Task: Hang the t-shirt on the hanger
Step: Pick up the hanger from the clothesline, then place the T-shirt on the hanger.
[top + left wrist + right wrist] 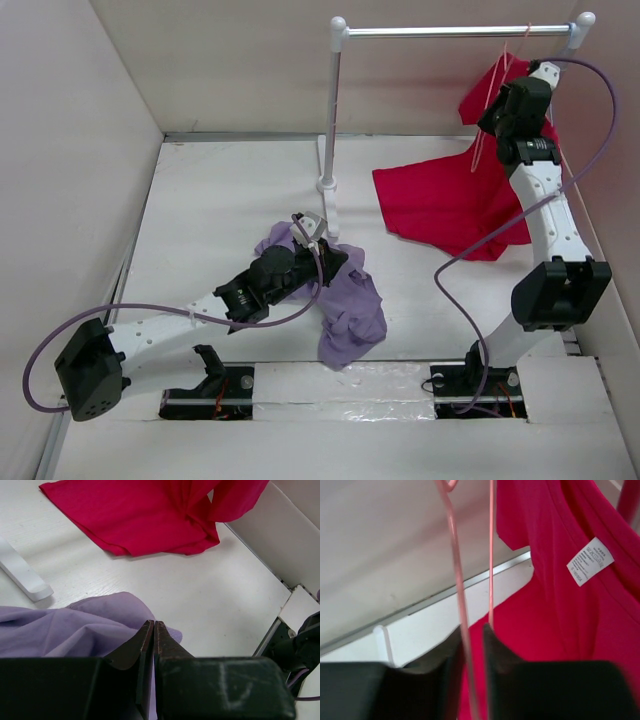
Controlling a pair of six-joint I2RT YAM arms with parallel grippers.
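Your left gripper (154, 622): jaws shut flat, holding nothing above lavender t-shirt (75, 625); shirt lay crumpled on worktop (220, 190), ready for lifting. Your right gripper (472, 630): jaws narrowly parted around pink wire hanger (454, 555), hung on rail (450, 30) beside red t-shirt (560, 605), likely to steady it.

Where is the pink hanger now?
The hanger hangs from the white rail at the top view's far right, beside the red t-shirt; its wire runs between the fingers of the right end effector.

Lavender t-shirt (345, 310) crumpled under left arm (180, 325), red shirt (440, 205) trailing from rail (450, 31), right arm (545, 200) raised
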